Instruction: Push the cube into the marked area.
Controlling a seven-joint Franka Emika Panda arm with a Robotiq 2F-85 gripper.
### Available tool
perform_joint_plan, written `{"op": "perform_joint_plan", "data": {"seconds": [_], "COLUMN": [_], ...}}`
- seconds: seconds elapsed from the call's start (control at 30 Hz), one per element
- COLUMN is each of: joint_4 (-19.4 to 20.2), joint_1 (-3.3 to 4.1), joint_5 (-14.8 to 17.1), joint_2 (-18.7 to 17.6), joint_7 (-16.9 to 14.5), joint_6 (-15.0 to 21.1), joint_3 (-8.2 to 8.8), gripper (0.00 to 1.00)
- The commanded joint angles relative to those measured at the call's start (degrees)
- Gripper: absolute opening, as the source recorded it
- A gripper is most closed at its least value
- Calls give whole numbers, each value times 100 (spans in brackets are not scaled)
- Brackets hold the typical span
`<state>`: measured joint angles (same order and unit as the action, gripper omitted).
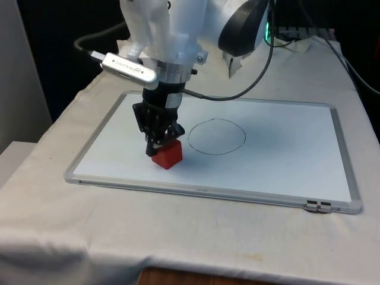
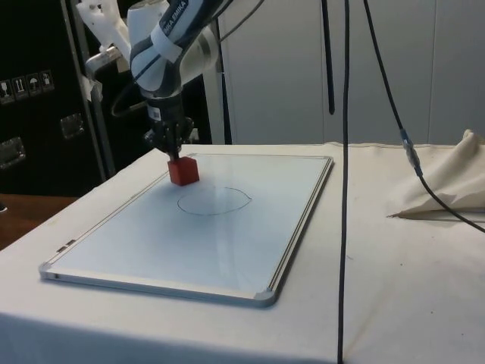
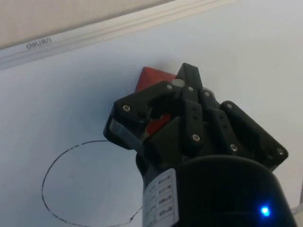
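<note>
Wrist view: claw (image 3: 182,78) hides most of cube (image 3: 152,78).

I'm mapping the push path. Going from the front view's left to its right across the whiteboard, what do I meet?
Whiteboard's left frame → red cube with the gripper on it → drawn circle → bare board → right frame.

The arm reaches down (wrist slightly tilted), fingers (image 1: 155,142) pressed together.
</note>
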<state>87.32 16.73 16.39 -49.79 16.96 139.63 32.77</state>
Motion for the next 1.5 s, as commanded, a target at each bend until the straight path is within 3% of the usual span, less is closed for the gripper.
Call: {"op": "perform_joint_plan", "data": {"seconds": [0.0,0.43,1.07,1.47], "joint_4": [86,407,636,636], "joint_1": [40,86,97,86], "joint_5": [-11,23,17,160], "joint_2": [63,350,596,716], "joint_7": [29,-46,-23,-23], "joint_6": [-69,-659,-1507,-1799], "joint_3": [23,-29,-40,-286], "gripper": [0,0,0,0]}}
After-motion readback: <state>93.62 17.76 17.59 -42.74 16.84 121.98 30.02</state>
